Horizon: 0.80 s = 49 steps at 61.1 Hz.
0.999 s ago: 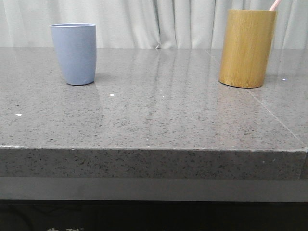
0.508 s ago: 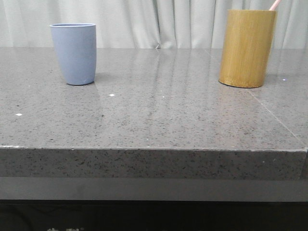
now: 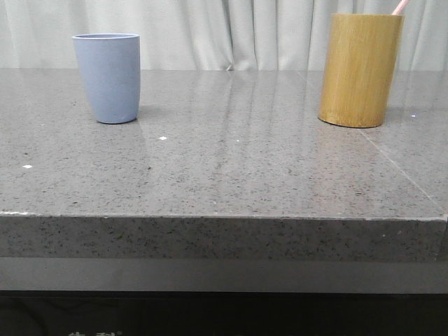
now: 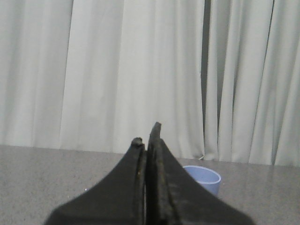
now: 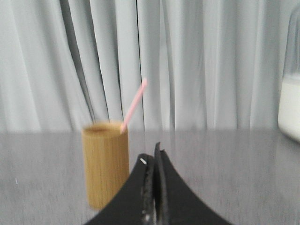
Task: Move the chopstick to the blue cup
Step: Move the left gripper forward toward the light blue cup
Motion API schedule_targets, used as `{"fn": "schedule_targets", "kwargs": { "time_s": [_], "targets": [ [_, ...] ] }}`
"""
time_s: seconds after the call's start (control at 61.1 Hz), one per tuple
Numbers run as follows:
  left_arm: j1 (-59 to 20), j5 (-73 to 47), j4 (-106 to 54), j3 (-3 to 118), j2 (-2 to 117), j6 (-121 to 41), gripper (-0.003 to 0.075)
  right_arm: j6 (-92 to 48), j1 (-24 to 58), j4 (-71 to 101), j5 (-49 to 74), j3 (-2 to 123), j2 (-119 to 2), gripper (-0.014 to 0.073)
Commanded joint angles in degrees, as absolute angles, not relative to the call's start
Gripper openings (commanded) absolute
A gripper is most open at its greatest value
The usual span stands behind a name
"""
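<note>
From the front, the blue cup stands upright on the left of the grey stone table, well apart from the bamboo holder on the right. The pink chopstick pokes out of the holder's mouth, leaning toward the right, with just its tip visible above the rim.

Through my left wrist camera, my left claw has its two dark fingers pressed together, with nothing between them and nothing touching them. It is held level above the table, pointing toward the white curtain. The blue cup sits beyond the fingers, partly hidden behind them, its open rim showing.

Through my right wrist camera, my right claw is likewise pressed together, empty, and raised over the tabletop, aimed at the curtain. The bamboo holder stands ahead, just beside my fingers, though whether they touch it I cannot tell. The chopstick rests inside it, slanting up out of the rim. A blurred white container stands at the edge.
</note>
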<state>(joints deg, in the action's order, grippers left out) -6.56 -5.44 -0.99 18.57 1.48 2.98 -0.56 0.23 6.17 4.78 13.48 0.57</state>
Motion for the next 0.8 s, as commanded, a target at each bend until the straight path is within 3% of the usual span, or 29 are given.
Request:
{"fn": "schedule_targets", "kwargs": {
  "time_s": [0.0, 0.311, 0.786],
  "targets": [
    [-6.51, -7.73, -1.49, 27.09, 5.6, 3.53, -0.0019, -0.63, -0.04, 4.41, 3.43, 20.53, -0.41, -0.0117],
    [-6.51, -30.64, -1.49, 47.53, 22.73, 3.53, -0.0019, -0.63, -0.04, 2.42, 24.98, 40.14, -16.99, -0.0117],
    [-6.51, -31.74, -2.14, 45.35, 35.85, 3.53, -0.0019, -0.63, -0.04, 2.9, 38.88, 42.95, -35.46, -0.0117]
  ]
}}
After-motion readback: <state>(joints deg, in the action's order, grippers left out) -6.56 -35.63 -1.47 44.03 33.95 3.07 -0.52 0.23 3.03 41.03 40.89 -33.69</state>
